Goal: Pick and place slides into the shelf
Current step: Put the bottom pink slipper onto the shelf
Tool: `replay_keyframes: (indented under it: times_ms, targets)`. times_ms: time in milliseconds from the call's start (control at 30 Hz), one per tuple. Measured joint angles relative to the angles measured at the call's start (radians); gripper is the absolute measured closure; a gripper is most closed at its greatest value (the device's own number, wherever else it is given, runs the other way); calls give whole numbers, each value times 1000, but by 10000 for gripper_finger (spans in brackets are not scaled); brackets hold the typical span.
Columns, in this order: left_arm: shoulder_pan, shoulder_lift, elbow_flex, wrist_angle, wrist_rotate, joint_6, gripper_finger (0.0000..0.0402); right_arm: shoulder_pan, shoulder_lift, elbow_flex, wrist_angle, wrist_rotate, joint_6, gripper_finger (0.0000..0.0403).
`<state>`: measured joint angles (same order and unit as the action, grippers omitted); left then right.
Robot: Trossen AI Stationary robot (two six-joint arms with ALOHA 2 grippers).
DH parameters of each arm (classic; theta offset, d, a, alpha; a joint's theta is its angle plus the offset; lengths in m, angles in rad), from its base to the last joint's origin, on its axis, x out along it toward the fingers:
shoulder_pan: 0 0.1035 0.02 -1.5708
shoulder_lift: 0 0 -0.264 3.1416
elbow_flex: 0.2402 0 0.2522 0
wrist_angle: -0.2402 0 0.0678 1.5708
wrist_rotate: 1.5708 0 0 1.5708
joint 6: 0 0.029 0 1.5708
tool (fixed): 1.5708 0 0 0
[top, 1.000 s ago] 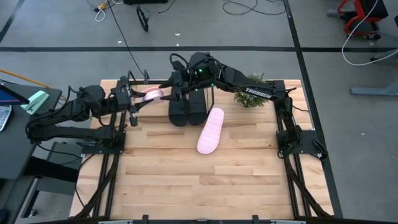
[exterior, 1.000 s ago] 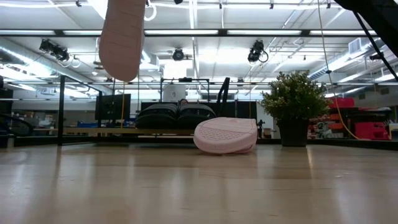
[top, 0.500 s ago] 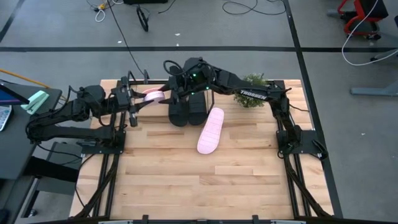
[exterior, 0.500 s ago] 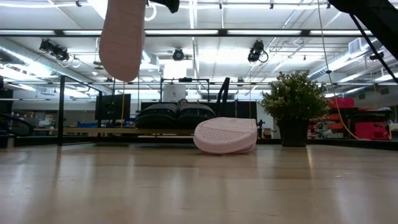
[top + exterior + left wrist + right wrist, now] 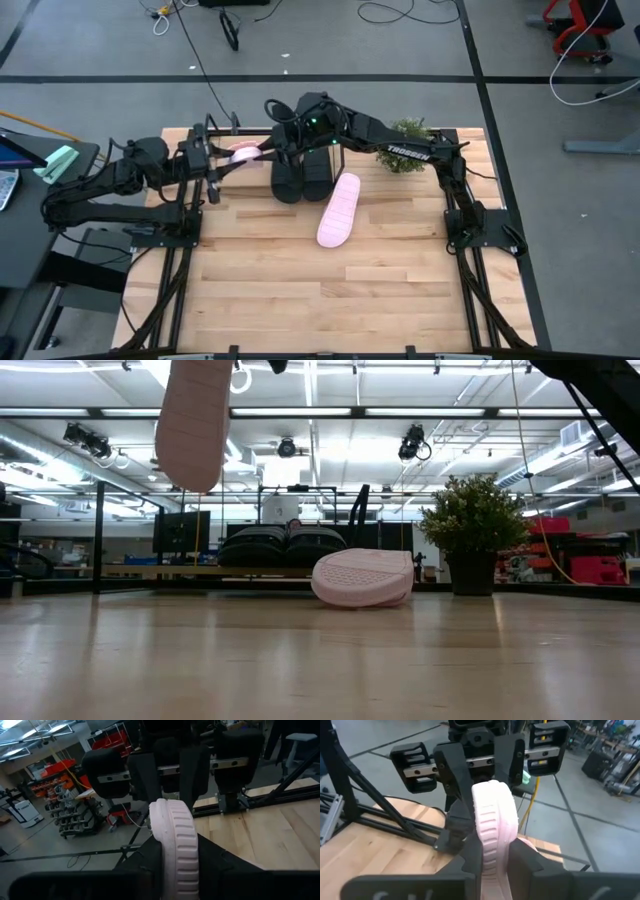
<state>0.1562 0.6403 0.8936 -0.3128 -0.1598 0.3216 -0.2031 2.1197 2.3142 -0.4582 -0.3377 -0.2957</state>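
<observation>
Shelf (image 5: 300, 150) at the table's far edge, black slides (image 5: 300, 175) already in it. Between the arms, a raised pink slide (image 5: 244, 153), long axis upright: left gripper (image 5: 222, 163) and right gripper (image 5: 268, 150) each clamp it.

held slide (image 5: 246, 152): pale pink, ribbed edge | lying slide (image 5: 338, 209): pale pink, ribbed sole | shelved slides (image 5: 301, 172): black | plant (image 5: 403, 146): green | surface (image 5: 300, 290): light wood planks

Both arms reach to the far left; left gripper (image 5: 228, 160) and right gripper (image 5: 262, 152) face each other, 2 fingers each clamped on 1 pink slide (image 5: 245, 153).
</observation>
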Motion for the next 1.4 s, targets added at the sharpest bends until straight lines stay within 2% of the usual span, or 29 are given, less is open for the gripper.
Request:
replay_keyframes:
  times_ms: [233, 467, 667, 767, 833, 1067, 1233, 1400]
  targets:
    - [0, -1, 0, 8, -20, -23, 253, 3, 0, 0, 15, 24, -18, 342]
    - [0, -7, 0, 41, -26, -23, 226, -10, 0, 0, 21, 49, -22, 343]
    - [0, -33, 5, 140, -67, -23, 222, -26, 8, 0, 29, 130, -134, 343]
    - [-1, -42, 33, 141, -101, -23, 226, -34, 17, 0, 40, 192, -192, 344]
    - [-1, -47, 65, 139, -115, -28, 229, -44, 24, 0, 60, 189, -198, 344]
    - [0, -46, 161, 123, -147, -22, 226, -45, 124, 0, 253, 171, -180, 345]
    - [0, -47, 198, 99, -158, -21, 229, -51, 188, 0, 319, 209, -222, 345]
    - [0, -47, 203, 90, -159, -22, 229, -51, 262, 0, 390, 294, -309, 345]
